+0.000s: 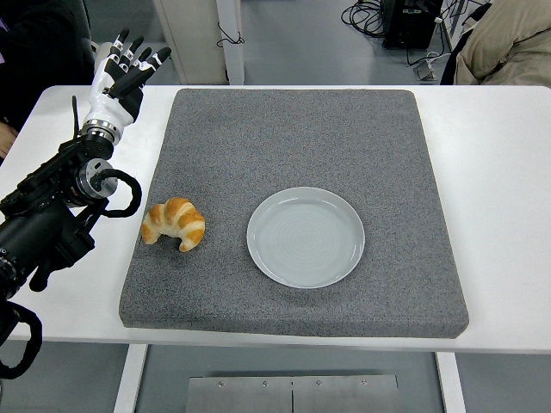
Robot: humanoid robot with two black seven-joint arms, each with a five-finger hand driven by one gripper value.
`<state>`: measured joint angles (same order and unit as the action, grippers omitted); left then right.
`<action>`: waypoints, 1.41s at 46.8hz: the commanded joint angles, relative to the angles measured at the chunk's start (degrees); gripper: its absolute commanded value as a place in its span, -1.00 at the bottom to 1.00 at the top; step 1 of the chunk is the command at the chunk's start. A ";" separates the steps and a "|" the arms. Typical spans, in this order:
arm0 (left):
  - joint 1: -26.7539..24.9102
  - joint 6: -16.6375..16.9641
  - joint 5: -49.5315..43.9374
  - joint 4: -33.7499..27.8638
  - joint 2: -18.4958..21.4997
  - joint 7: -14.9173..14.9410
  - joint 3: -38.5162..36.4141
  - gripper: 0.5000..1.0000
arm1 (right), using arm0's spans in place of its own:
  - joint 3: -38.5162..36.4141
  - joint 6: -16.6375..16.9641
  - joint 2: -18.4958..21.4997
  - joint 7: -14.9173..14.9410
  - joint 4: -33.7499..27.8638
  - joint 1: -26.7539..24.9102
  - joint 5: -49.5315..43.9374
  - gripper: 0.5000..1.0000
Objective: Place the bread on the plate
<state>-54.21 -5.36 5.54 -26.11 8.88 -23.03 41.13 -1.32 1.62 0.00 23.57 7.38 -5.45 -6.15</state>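
A golden croissant (175,224) lies on the grey mat (293,129) near its left edge. To its right, a short gap away, sits an empty pale plate (306,237). My left hand (127,67) is raised over the table's far left, well behind the croissant, with its fingers spread and nothing in them. The black left arm (52,215) runs in from the left edge, beside the croissant. The right arm does not show.
The mat covers most of the white table (499,146). A person in a beige garment (508,39) is at the top right corner. Cables and a dark box (405,21) lie on the floor behind the table.
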 commanded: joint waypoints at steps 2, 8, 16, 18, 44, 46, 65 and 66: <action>0.07 0.00 0.00 0.00 0.00 -0.09 -0.08 0.94 | 0.00 0.05 0.00 -0.01 0.00 0.00 0.00 1.00; 0.16 0.00 0.00 0.00 0.00 -0.09 -0.26 0.94 | 0.00 0.05 0.00 0.07 0.00 0.00 0.00 1.00; 0.16 0.00 0.35 0.00 0.00 -0.17 -0.61 0.94 | 0.00 0.05 0.00 -0.02 0.00 0.00 0.00 1.00; 0.24 0.00 0.35 0.00 0.00 -0.09 -0.61 0.94 | 0.00 0.05 0.00 -0.01 0.00 0.00 0.00 1.00; 0.24 0.00 1.32 -10.28 10.81 3.60 -8.87 0.92 | 0.00 -0.03 0.00 -0.01 0.00 0.00 0.00 1.00; 0.16 0.00 1.93 -10.37 11.42 4.30 -9.31 0.92 | 0.00 -0.03 0.00 -0.02 0.00 0.00 0.00 1.00; 1.65 0.35 12.83 -25.65 22.32 7.38 -13.53 0.91 | 0.00 0.05 0.00 -0.01 0.00 0.00 0.00 1.00; 1.65 0.35 13.62 -26.44 23.02 7.38 -13.88 0.91 | 0.00 0.05 0.00 -0.02 0.00 0.00 0.00 1.00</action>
<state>-52.57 -5.01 17.30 -50.08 29.96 -15.62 28.21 -1.32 1.64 0.00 23.58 7.38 -5.46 -6.15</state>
